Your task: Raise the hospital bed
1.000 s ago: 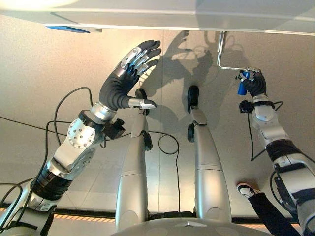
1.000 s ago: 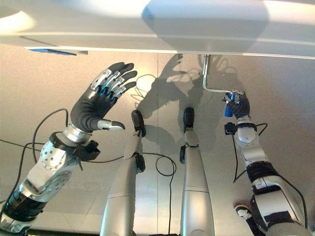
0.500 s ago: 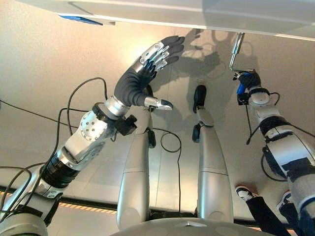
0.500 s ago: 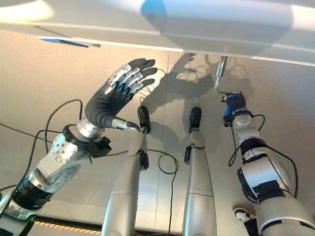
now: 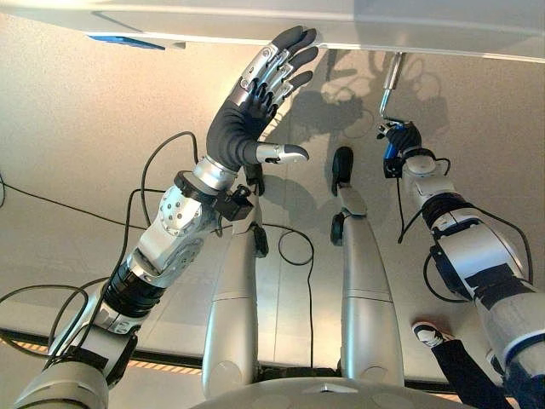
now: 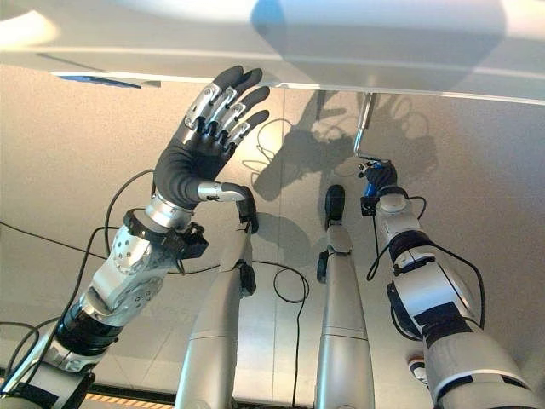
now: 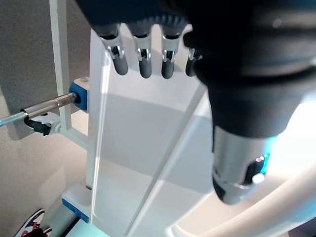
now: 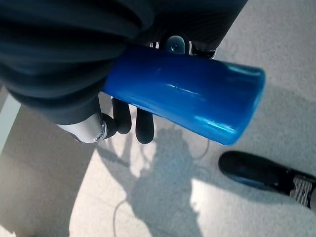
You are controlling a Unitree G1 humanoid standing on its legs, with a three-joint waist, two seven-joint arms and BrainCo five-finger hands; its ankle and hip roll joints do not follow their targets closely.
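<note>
Right wrist view: the right hand (image 8: 89, 64) is clamped on the blue grip (image 8: 182, 94) of the bed's crank, fingers curled under it and the dark cover over the top. That grip is the turning end of a bent metal crank (image 5: 389, 83) which hangs from the foot end of the bed (image 5: 426, 25). In the left eye view the crank sits at about 1 o'clock from the centre, just under the bed's white edge, with the right hand (image 5: 398, 141) below the shaft at the crank's lower reach.

Judgement: the grasp is a full wrap because cranking needs the handle carried round a circle without slipping; a pinch would probably lose it at the low part of the turn. The task appears to be in its cranking stage; how far the bed has risen cannot be told.

Left hand (image 5: 247, 111): raised at 12 o'clock, fingers straight and spread, thumb out to the side, holding nothing. Its fingertips (image 5: 294, 38) lie at the bed's white edge; whether they touch it or stop just short cannot be told. Left wrist view shows the same straight fingers (image 7: 143, 61) pointed at the white frame (image 7: 148, 163). Judgement: it is most likely placed there to steady the robot against the bed.
</note>
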